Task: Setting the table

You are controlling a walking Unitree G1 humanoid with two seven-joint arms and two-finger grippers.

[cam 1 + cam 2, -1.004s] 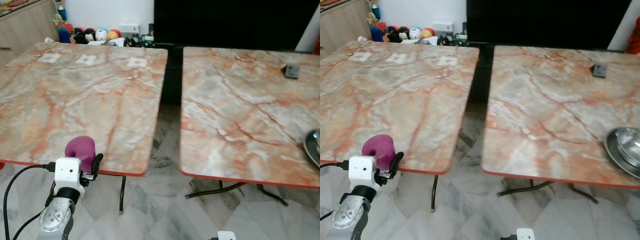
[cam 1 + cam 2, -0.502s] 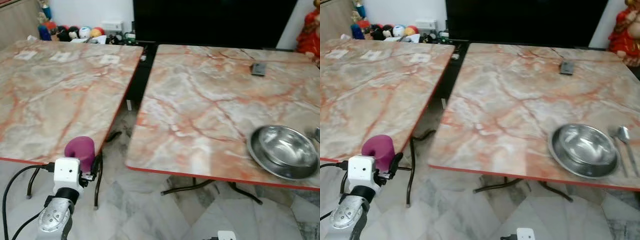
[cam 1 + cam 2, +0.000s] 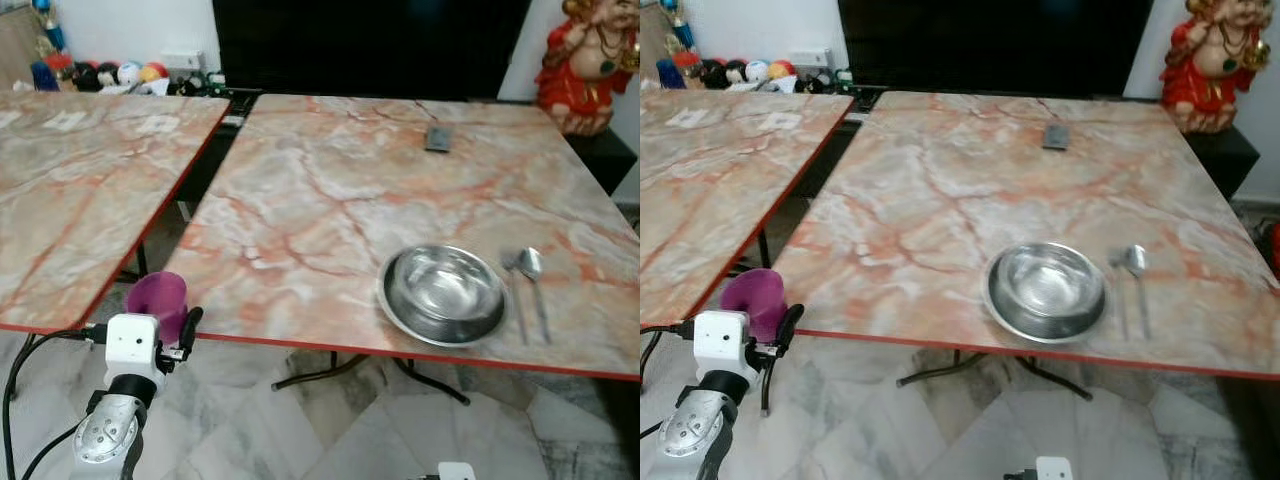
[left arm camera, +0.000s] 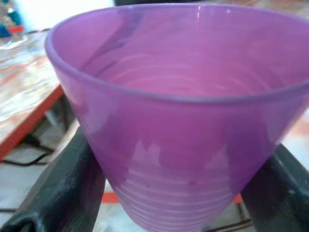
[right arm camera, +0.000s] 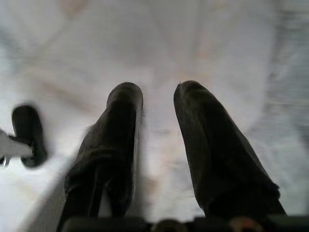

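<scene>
A purple plastic cup [image 3: 157, 298] stands upright between the black fingers of my left gripper [image 3: 160, 322], which is shut on it low at the left, in front of the near edges of the two tables. In the left wrist view the cup [image 4: 174, 121] is empty, with one finger [image 4: 63, 188] on each side. On the right marble table [image 3: 320, 190] lies a steel bowl [image 3: 442, 293], with a spoon [image 3: 531, 268] and a second utensil [image 3: 515, 300] just to its right. My right gripper [image 5: 158, 104] hangs over the pale floor, fingers slightly apart and empty.
A second marble table [image 3: 70, 190] stands to the left, with a narrow gap between the two. A small dark flat object [image 3: 438, 138] lies at the right table's far side. A red statue [image 3: 590, 60] stands at the back right and toys [image 3: 120, 75] at the back left.
The camera has swung to the right, so the tables slid left and the bowl and spoon came into full view. The cup stays held in my left gripper.
</scene>
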